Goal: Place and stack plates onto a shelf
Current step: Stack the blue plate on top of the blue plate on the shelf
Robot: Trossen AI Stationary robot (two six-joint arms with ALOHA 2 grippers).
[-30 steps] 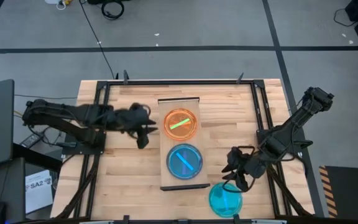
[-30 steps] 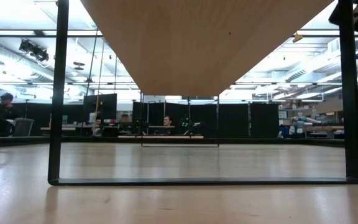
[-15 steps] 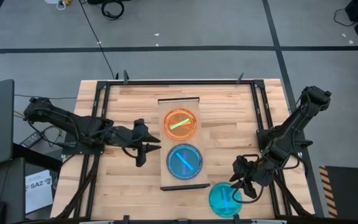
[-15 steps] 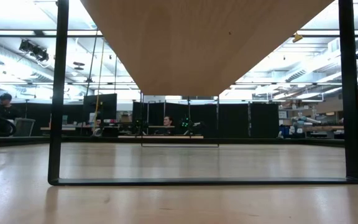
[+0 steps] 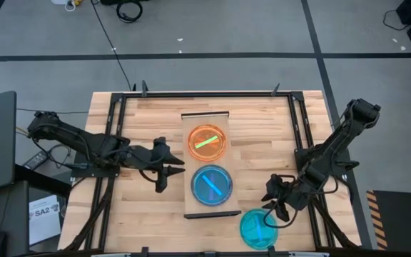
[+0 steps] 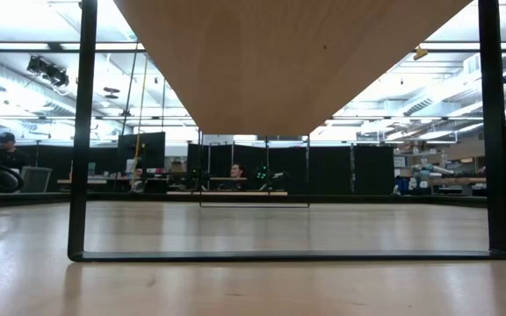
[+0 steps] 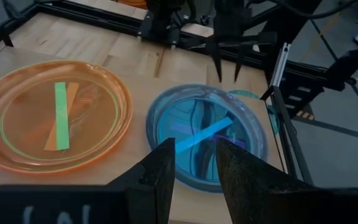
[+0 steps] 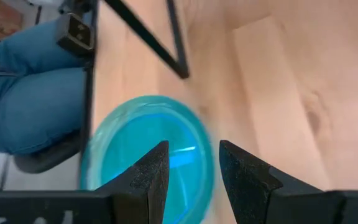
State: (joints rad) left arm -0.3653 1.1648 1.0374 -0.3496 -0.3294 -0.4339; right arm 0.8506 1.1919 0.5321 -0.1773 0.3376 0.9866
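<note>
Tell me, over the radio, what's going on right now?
Right gripper open, over cyan plate on the table. Left gripper open beside shelf. Orange stack and blue plate shelved. Nothing blocking.

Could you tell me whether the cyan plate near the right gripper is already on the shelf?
No, that cyan plate lies on the table beside the shelf, under the right gripper.

even, bright overhead light, soft shadows; ceiling strip lights glare (low view); right wrist view motion-blurred.
</note>
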